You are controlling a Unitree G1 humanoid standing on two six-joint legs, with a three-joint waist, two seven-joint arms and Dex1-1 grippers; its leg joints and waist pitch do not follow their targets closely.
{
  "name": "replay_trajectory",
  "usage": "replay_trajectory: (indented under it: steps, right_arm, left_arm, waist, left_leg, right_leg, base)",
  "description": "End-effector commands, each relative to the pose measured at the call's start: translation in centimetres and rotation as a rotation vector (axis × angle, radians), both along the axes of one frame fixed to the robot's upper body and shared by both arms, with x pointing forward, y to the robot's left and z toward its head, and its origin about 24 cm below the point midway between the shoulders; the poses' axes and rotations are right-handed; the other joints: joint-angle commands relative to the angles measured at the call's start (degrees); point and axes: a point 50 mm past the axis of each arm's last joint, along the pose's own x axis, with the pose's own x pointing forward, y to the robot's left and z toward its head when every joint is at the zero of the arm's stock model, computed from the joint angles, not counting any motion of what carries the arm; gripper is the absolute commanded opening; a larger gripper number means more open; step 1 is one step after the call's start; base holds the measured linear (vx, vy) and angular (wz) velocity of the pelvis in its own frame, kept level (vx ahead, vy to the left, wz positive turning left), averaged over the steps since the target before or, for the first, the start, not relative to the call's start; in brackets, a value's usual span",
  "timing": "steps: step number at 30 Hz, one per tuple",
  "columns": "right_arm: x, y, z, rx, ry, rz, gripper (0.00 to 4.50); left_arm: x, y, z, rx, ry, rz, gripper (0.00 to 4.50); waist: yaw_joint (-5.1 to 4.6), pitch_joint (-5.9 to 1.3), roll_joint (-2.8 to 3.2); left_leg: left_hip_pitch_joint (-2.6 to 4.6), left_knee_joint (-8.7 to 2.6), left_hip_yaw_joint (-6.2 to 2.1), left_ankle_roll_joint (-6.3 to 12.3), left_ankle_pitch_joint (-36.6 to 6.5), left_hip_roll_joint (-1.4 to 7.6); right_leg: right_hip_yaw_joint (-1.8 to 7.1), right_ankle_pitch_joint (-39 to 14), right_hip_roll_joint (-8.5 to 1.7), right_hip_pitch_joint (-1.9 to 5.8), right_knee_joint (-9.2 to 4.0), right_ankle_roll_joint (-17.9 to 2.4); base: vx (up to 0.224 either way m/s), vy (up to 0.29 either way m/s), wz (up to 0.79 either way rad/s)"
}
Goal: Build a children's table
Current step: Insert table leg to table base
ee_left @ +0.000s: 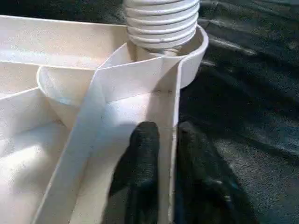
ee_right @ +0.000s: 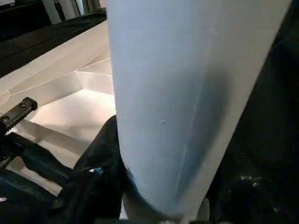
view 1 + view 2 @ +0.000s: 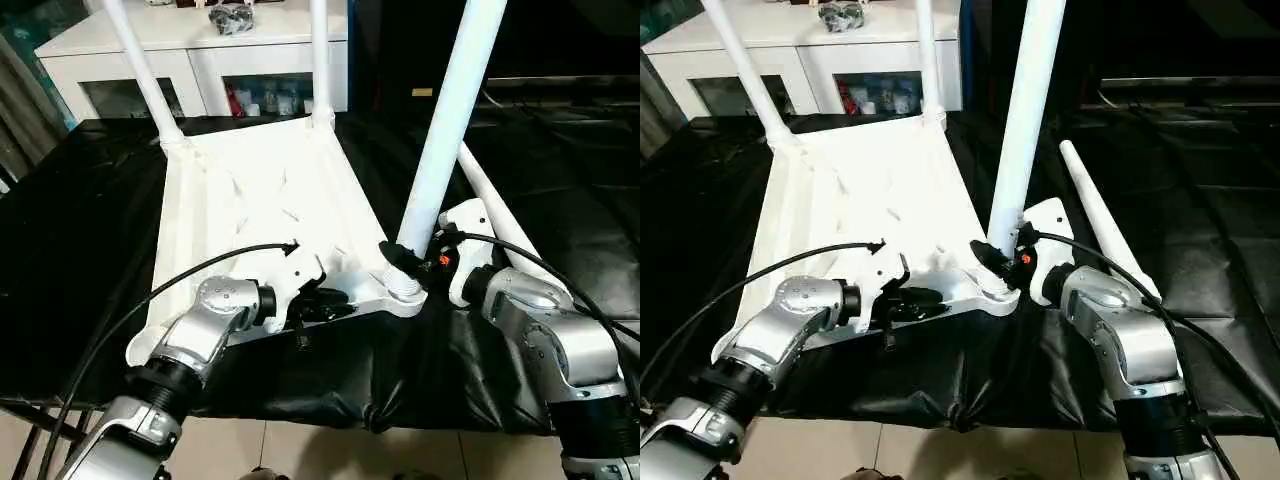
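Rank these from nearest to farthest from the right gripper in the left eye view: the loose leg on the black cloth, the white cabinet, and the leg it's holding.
1. Held leg, in the right gripper.
2. Loose leg, lying just beyond the gripper.
3. White cabinet, at the far end.

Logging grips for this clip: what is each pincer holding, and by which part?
Left pincer: the tabletop, by its near edge wall beside the corner socket. Right pincer: the upright leg, low down, just above that socket.

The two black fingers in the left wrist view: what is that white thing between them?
The tabletop's side wall: the left gripper straddles it, one finger inside, the other outside, below the socket with the threaded leg.
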Motion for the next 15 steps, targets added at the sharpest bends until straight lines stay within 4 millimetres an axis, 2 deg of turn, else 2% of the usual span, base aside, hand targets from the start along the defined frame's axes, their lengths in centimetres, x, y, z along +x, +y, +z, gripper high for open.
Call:
replay_trajectory:
  steps: [1, 2, 7, 10, 14, 15]
  right_arm:
    - [0.39, 0.06, 0.53, -0.013, -0.023, 0.011, 1.89]
    - [0.39, 0.06, 0.53, -0.013, -0.023, 0.011, 1.89]
    - [0.56, -0.15, 0.50, -0.021, -0.021, 0.014, 1.89]
    - [0.71, -0.30, 0.47, -0.027, -0.020, 0.016, 1.89]
    - [0.89, -0.44, 0.49, -0.034, -0.020, 0.019, 1.89]
    - [0.94, -0.47, 0.51, -0.036, -0.020, 0.019, 1.89]
  left_arm:
    - [0.31, 0.47, -0.11, 0.025, -0.001, 0.012, 0.16]
    - [0.31, 0.47, -0.11, 0.025, -0.001, 0.012, 0.16]
    - [0.11, 0.68, -0.45, 0.066, -0.004, -0.022, 0.01]
    - [0.18, 0.66, -0.48, 0.068, -0.003, -0.026, 0.00]
    - [0.18, 0.67, -0.40, 0.073, -0.002, -0.049, 0.00]
    - [0.27, 0.63, -0.32, 0.067, -0.003, -0.044, 0.27]
  waist:
    - [0.16, -3.79, -1.51]
    - [0.11, -3.78, -1.67]
    - [-0.10, -3.80, -1.71]
    - [-0.10, -3.90, -1.64]
    - [-0.04, -4.04, -1.79]
    - [-0.04, -4.05, -1.82]
  left_leg:
    - [0.83, -3.93, -1.30, 2.22, -13.3, 2.16]
    - [0.76, -3.94, -1.32, 2.26, -13.3, 2.14]
    - [0.61, -4.01, -1.43, 2.26, -13.0, 2.18]
    - [0.86, -3.87, -1.30, 2.44, -12.7, 2.25]
    - [0.71, -3.80, -1.24, 2.84, -11.6, 2.22]
    - [0.72, -3.78, -1.23, 2.97, -11.7, 2.23]
  right_leg:
    - [2.04, -21.2, -2.84, 2.66, -4.83, -9.3]
    - [2.04, -21.3, -2.84, 2.71, -4.85, -9.2]
    - [2.03, -21.9, -2.88, 2.79, -4.81, -8.6]
    - [2.14, -19.9, -2.83, 2.60, -4.73, -9.6]
    - [2.10, -16.8, -2.85, 2.85, -4.37, -10.8]
    - [2.08, -17.1, -2.89, 2.88, -4.41, -10.8]
  base:
    - [0.000, 0.000, 0.00]
    - [0.000, 0.000, 0.00]
    - [0.000, 0.000, 0.00]
    - [0.000, 0.000, 0.00]
    - [0.000, 0.000, 0.00]
    - [0.000, 0.000, 0.00]
